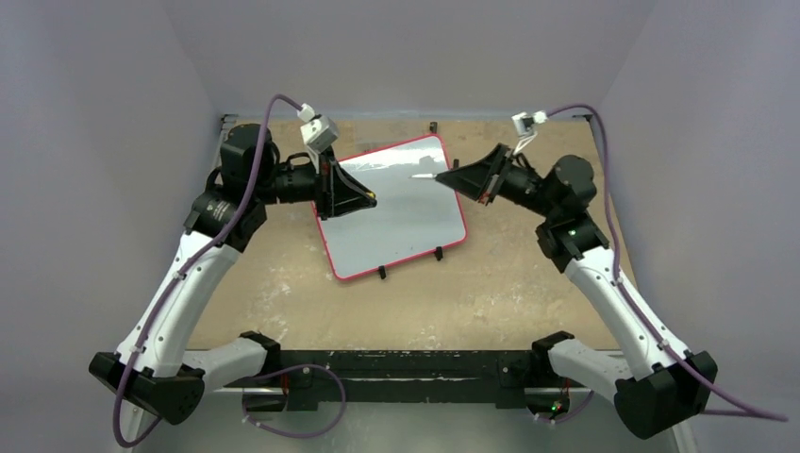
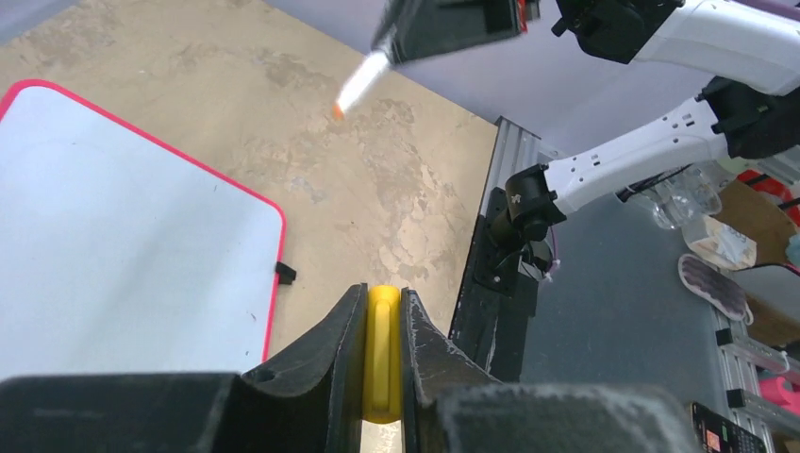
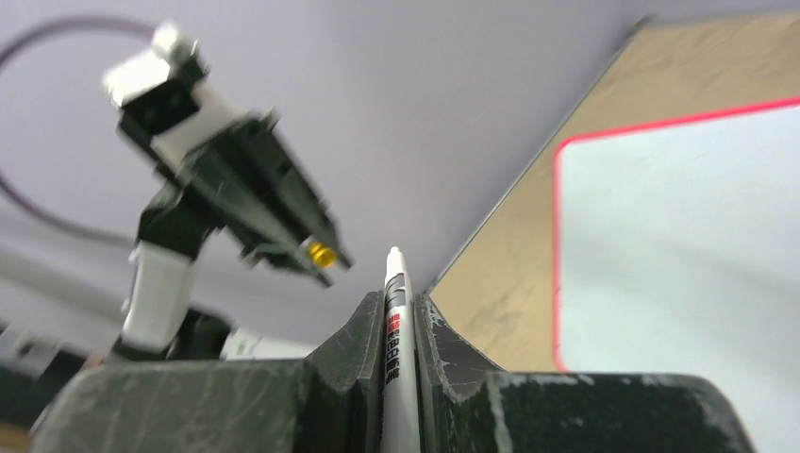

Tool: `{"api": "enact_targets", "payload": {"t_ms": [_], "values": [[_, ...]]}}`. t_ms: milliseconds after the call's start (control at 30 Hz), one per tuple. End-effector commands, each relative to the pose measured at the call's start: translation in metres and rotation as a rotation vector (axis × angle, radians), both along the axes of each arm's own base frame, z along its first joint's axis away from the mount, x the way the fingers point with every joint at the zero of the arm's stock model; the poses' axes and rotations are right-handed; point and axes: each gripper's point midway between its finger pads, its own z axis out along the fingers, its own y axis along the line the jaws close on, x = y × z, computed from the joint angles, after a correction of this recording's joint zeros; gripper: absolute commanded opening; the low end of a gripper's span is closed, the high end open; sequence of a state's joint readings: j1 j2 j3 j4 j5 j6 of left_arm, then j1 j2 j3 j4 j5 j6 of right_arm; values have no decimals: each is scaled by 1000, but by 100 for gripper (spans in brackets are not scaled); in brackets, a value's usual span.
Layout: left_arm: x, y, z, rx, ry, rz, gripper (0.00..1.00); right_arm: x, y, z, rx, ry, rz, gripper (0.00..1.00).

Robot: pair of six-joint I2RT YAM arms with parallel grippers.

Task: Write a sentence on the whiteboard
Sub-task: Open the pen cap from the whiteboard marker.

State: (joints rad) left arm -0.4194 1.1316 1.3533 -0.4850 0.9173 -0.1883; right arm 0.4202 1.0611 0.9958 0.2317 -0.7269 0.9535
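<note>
Lettering is nowhere to be seen on the whiteboard (image 1: 396, 222): its pale face reads blank in all three views, so I judge the sentence not yet begun and the whole of the writing left to do. The whiteboard lies flat and askew on the counter (image 1: 491, 302), toward the far edge and about midway between the side edges, its red rim plain to see. My right claw (image 3: 396, 300) is clamped on a white marker (image 3: 397, 326), which juts out toward my other arm. From above, its tip hangs over the board near the far right corner, and from the left wrist the orange nib looks lifted clear of the surface rather than pressed to it. My left claw (image 2: 382, 293) is closed on a small yellow piece (image 2: 382, 354), which I take for the marker's cap, and hovers at the board's left edge. So the uncapping looks done; what remains, as I judge it, is to bring the nib down onto the face and form every word.
</note>
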Motion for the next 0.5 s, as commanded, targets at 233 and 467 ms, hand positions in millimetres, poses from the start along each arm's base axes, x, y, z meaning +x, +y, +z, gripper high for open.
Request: {"api": "enact_targets", "payload": {"t_ms": [233, 467], "values": [[0, 11, 11, -1, -35, 38, 0, 22, -44, 4, 10, -58, -159, 0], [22, -17, -27, 43, 64, 94, 0, 39, -80, 7, -136, -165, -440, 0]]}}
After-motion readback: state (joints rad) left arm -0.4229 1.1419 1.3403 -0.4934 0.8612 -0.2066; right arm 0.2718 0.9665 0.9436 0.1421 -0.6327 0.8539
